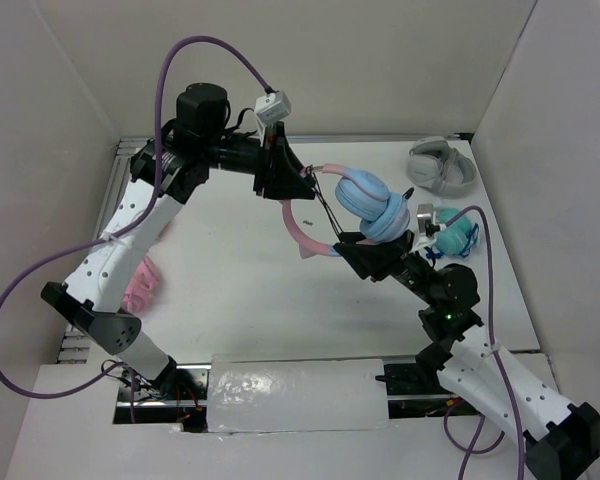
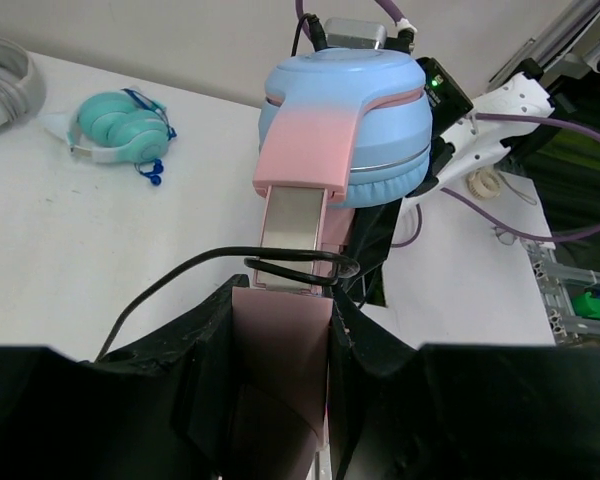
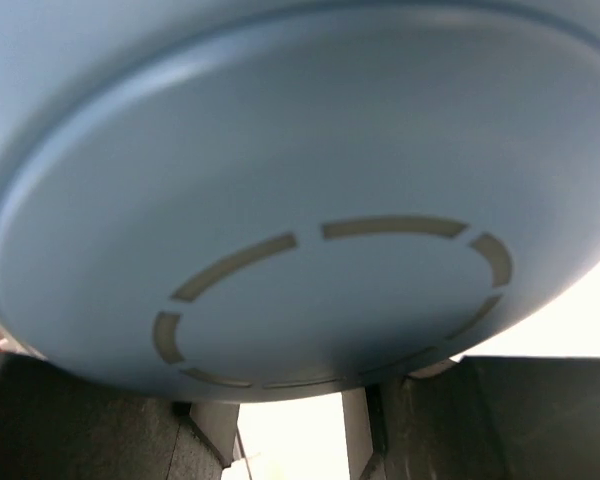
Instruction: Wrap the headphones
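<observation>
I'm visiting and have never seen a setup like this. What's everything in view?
over-ear headphones with pink headband and light blue cups: one, pink and blue, mid-table, between both grippers
grey-white over-ear headphones: one, grey-white, far right corner
teal over-ear headphones: one, teal, right side
all-pink headphones: one, pink, left side, partly hidden
table: one, white, under everything
left gripper: one, black, shut on the pink headband
right gripper: one, black, at a blue cup
</observation>
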